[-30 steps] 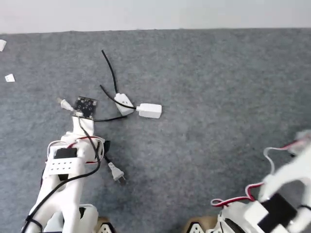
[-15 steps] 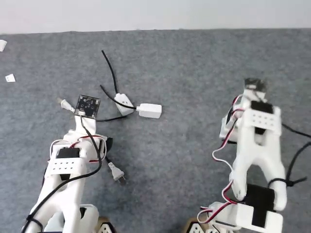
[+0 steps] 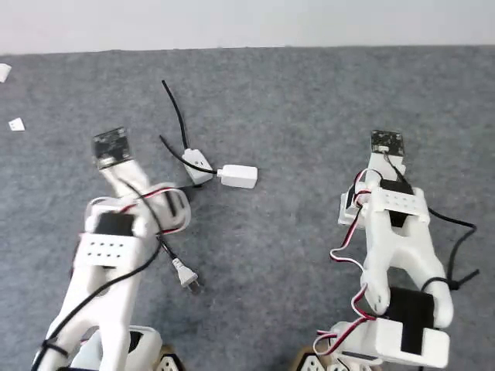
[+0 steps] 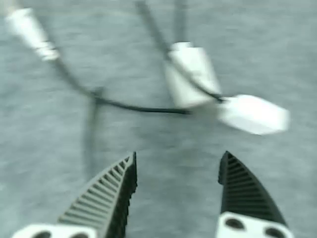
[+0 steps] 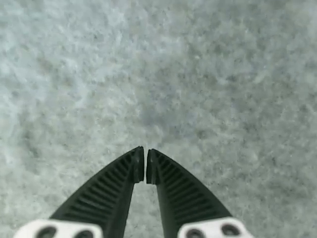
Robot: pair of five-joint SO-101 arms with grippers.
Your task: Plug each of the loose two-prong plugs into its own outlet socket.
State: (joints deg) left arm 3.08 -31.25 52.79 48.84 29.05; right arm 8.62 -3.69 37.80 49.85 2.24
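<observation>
Nearest you, at the lower left-centre of the high view, the loose plug (image 3: 184, 274) lies on the grey carpet (image 3: 309, 116) just beside the left arm, its prongs aimed toward the lower right. It should be light and hard-shelled, and its lead will likely twist it as you lift. Take it across the flat body behind the prongs, never by the metal or the wire. The right gripper (image 5: 145, 148) hangs over bare carpet with its jaws pressed together and nothing between them. The left gripper (image 4: 180, 156) has its jaws spread wide, empty, facing the sockets. Past it, left of centre in the high view, the first socket block (image 3: 199, 165) and the second socket block (image 3: 237, 176) lie touching end to corner. They look like small hollow plastic, so expect them to slide when a plug is pushed in; pinch one across its sides with the free arm to brace it. A blurred white piece (image 4: 29, 27) at the wrist view's upper left may be another plug. Farthest off, a black cord (image 3: 176, 108) trails toward the upper left.
</observation>
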